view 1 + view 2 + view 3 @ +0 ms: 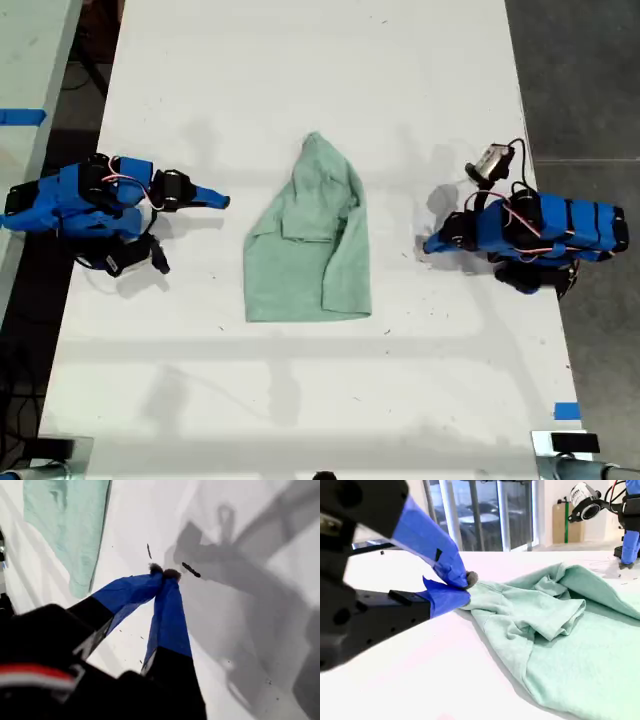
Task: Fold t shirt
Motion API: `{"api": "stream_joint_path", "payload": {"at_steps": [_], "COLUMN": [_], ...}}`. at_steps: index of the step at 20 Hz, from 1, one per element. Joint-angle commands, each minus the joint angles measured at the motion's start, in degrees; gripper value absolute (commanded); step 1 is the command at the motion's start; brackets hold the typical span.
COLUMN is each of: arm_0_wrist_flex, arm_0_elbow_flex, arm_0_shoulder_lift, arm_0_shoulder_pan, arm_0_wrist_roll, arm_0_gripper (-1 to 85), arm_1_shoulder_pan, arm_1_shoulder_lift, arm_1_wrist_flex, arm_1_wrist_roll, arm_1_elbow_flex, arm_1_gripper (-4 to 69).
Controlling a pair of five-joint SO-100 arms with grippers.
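Okay, white table (pixel 300 400) fills most of the exterior view, matte, with small dark specks and soft arm shadows. The t shirt (pixel 305 250), pale mint, lies in the middle of it, wrinkled and partly folded over itself, narrowing to a point at the far end and squared off at the near hem. My second gripper (pixel 222 201) sits on the exterior view's left of the t shirt, tips pointing toward it with bare table between. In the second wrist view its blue jaws are pressed together (pixel 465 587) with nothing between them, low over the table right by the cloth (pixel 560 645). My first gripper (pixel 430 243) is on the exterior view's right of the t shirt, clear of it. In the first wrist view its jaws meet at the tips (pixel 164 572) over bare table, with the shirt (pixel 65 525) well off. Dark grey floor (pixel 585 80) runs beyond the table on that same side, and a bit of blue tape (pixel 566 411) marks the table edge nearer the camera than the t shirt. Tall windows (pixel 485 515) stand behind the t shirt in the second wrist view.
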State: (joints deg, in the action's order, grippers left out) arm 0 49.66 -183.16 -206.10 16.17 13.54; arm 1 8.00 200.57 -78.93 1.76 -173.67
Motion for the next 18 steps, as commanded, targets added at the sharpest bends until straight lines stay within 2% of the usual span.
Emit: {"api": "stream_joint_path", "payload": {"at_steps": [1, 18], "arm_0_wrist_flex": [-0.2, -0.3], "arm_0_elbow_flex": [-0.4, -0.4], "arm_0_shoulder_lift": [-0.4, -0.4], "arm_0_shoulder_pan": [0.4, 0.4], "arm_0_wrist_roll": [-0.8, -0.7], "arm_0_gripper": [-0.2, -0.2], "arm_1_shoulder_pan": [0.0, 1.0], "arm_1_shoulder_lift": [0.5, 0.5], "arm_1_wrist_flex": [0.3, 0.3], "arm_1_wrist_roll": [1.2, 2.4], "arm_1_elbow_flex": [-1.8, -2.3], "arm_1_gripper": [-0.2, -0.2]}}
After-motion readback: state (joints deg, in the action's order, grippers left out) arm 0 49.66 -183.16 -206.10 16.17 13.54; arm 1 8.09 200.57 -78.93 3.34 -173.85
